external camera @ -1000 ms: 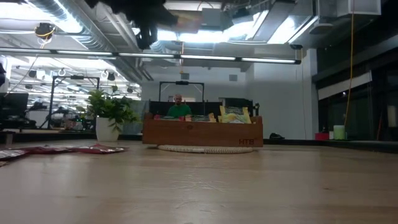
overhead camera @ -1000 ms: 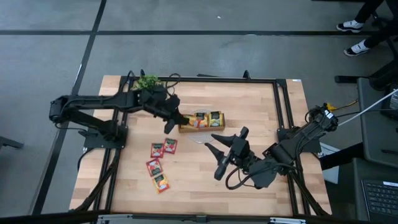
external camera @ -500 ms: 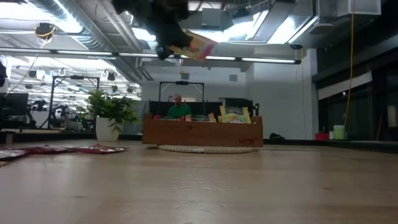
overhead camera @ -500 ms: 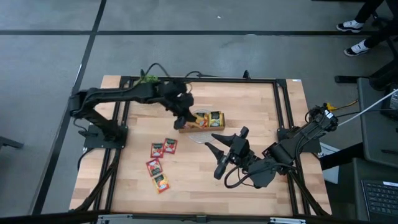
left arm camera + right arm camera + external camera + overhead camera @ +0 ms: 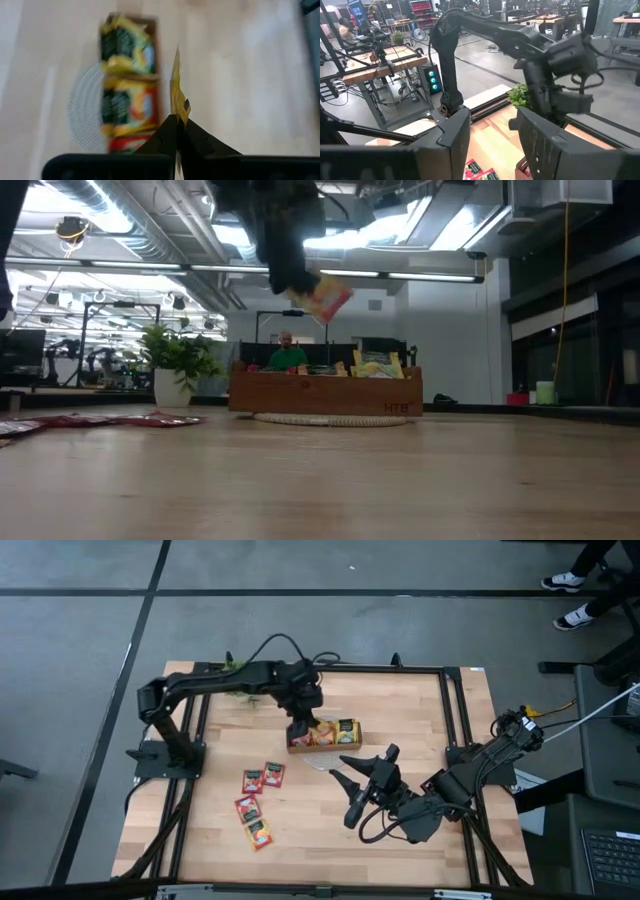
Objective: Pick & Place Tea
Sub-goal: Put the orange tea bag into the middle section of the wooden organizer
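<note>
Left claw (image 5: 297,730) hung above the left end of the tray (image 5: 325,745), clamped on one yellow sachet (image 5: 324,298) held edge-on, clear of the tray. More sachets filled the tray. Three red sachets (image 5: 259,802) and one yellow-orange one lay on the worktop (image 5: 420,720), near-left of the tray. Right claw (image 5: 353,787) waited right of centre, fingers apart, empty.

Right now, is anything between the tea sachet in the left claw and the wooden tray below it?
Nothing. In the low view the sachet pinched in the left claw hangs clear above the tray, with only open air between them.
</note>
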Robot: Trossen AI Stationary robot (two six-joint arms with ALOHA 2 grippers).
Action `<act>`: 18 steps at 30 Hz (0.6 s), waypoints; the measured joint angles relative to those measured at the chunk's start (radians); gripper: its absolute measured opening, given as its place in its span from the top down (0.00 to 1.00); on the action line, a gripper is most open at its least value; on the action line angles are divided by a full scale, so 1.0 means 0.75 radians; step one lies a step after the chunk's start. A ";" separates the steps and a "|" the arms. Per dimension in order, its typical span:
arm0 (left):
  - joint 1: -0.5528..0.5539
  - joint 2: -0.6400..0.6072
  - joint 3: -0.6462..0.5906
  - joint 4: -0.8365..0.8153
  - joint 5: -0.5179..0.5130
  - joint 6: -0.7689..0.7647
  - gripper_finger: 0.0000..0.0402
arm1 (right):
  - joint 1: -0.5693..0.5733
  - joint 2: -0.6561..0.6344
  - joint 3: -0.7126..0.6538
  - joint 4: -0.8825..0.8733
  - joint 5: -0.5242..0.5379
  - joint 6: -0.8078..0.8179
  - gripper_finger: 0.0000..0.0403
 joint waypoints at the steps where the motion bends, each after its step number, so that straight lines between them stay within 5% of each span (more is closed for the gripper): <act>1: 0.005 0.020 0.016 -0.029 -0.037 0.030 0.99 | 0.000 0.000 0.000 0.000 0.000 0.000 0.60; 18: 0.004 0.224 0.246 -0.255 -0.209 0.269 0.99 | 0.000 0.001 0.000 -0.037 -0.001 0.166 0.60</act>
